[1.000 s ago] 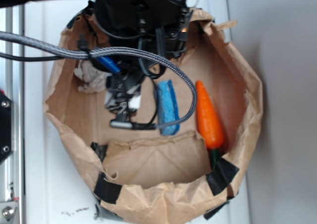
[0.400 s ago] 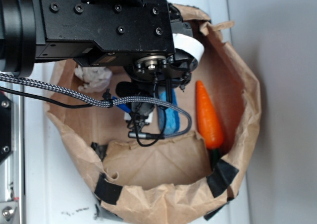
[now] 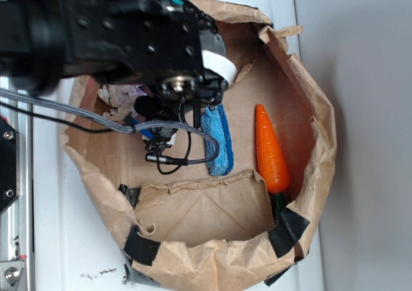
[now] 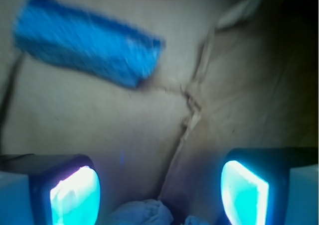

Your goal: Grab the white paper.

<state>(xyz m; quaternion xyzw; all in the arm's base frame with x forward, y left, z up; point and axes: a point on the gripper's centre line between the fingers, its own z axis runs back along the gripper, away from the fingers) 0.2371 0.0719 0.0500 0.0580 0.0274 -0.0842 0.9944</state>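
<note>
A brown paper bag (image 3: 318, 120), its rim rolled down and patched with black tape (image 3: 288, 230), sits on a white surface (image 3: 64, 239). Inside, a blue sponge (image 3: 217, 140) lies on the bag floor. An orange toy carrot (image 3: 270, 150) lies just right of the sponge, close to the bag's right wall.

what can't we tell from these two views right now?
- White paper: in the exterior view the arm covers most of it; in the wrist view only its top shows at the bottom edge.
- Tool: fingers wide apart in the wrist view, tips cut off by the bottom edge; contact with the paper cannot be judged.
- Blue sponge: motion-blurred in the wrist view.
- Carrot: its stem end is hidden behind the bag fold.
</note>
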